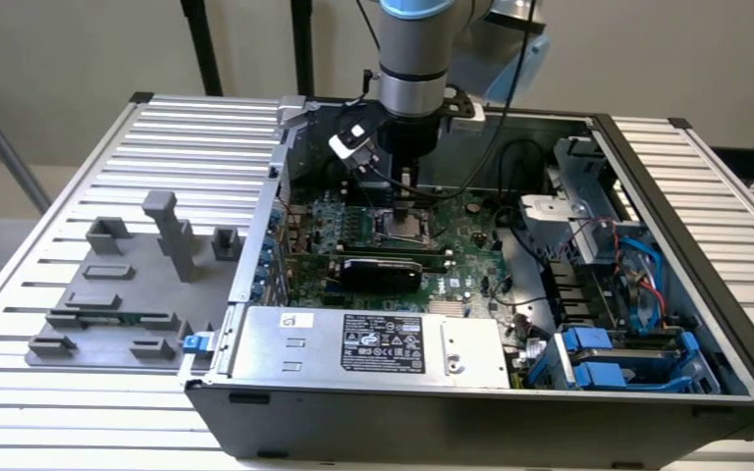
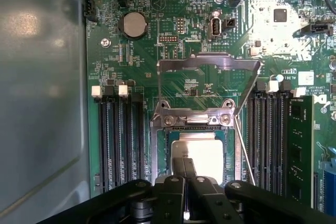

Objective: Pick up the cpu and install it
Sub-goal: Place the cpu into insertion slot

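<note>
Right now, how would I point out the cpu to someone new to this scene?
In the open computer case, look at the green motherboard. Between its black memory slots sits a metal socket; the cpu is the silvery square lying in it, plain metal amid busy circuitry.

The exterior view looks from a raised spot in front of the open computer case [image 1: 482,412], tilted down and set back far enough to take in the whole case, the ribbed tabletop [image 1: 193,128] around it and the grey fixture blocks [image 1: 129,285] on the exterior view's left. The arm [image 1: 416,59] reaches down into the case from the far side. The wrist view faces almost straight down along the tool [image 2: 188,167], close above the motherboard [image 2: 136,77], with the tool's black body in the near foreground. Both views share the processor socket [image 2: 202,129] and the green board around it.
</note>
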`<state>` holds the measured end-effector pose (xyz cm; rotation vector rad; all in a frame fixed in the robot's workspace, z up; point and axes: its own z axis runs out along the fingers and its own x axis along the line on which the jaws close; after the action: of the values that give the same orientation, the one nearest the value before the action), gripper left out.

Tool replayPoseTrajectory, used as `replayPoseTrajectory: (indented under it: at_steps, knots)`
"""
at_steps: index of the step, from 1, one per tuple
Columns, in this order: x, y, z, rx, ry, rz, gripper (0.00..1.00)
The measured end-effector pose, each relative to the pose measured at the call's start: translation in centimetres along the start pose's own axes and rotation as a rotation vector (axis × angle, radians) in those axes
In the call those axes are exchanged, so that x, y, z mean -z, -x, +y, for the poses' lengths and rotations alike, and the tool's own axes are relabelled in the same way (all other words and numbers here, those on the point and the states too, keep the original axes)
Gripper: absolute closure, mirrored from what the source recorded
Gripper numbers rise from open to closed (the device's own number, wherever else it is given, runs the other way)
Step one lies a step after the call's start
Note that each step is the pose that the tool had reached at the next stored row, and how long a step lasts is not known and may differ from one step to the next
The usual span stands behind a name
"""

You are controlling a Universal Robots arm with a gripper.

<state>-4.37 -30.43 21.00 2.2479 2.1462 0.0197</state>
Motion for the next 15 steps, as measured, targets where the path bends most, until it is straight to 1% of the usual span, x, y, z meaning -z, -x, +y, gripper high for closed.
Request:
replayPoseTrajectory:
  at_steps: [2,5,8,15]
  knots:
    - [-0.08,-0.01,0.0,0.0,-0.0002,0.0051,0.89]
    - [-0.2,-0.01,-0.01,0.0,-0.0005,0.0097,0.89]
    - [-0.3,-0.01,-0.05,0.0,-0.0006,0.0108,0.89]
    - [-0.56,-0.01,-0.27,0.0,-0.0006,0.0109,0.89]
